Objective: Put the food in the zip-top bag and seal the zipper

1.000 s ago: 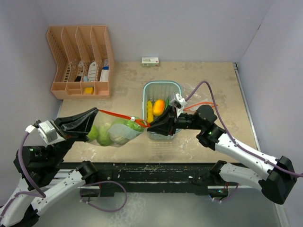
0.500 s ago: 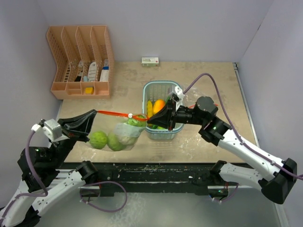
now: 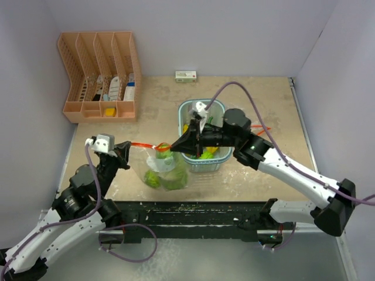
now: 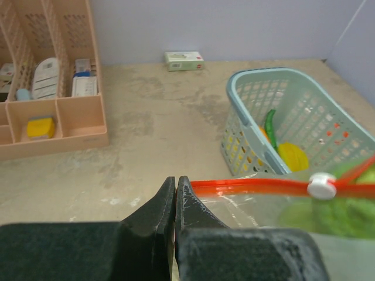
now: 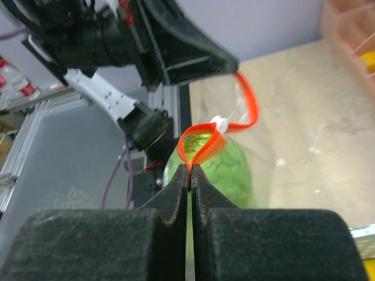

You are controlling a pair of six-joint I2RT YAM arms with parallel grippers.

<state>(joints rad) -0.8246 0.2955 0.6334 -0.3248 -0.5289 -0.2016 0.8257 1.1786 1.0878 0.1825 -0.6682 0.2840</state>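
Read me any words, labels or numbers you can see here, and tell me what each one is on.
Nothing is legible.
On the white-and-green box: print too small to read.
On the packets in the pink organizer: labels too blurred to read.
On the zip-top bag and the basket: no print visible.

We see a beige, mottled table (image 3: pixel 263 99) enclosed by pale lilac walls (image 3: pixel 234 35). In the far left corner stands a peach plastic organiser (image 3: pixel 99 64) with slatted upright slots and small open compartments along its near side. White and blue packets sit in the slots (labels too small to read), and a yellow block (image 3: pixel 109 112) lies in one near compartment. A small white-and-green flat box (image 3: pixel 186 75) lies against the far wall. Right of centre sits a pale blue perforated basket (image 4: pixel 249 137).
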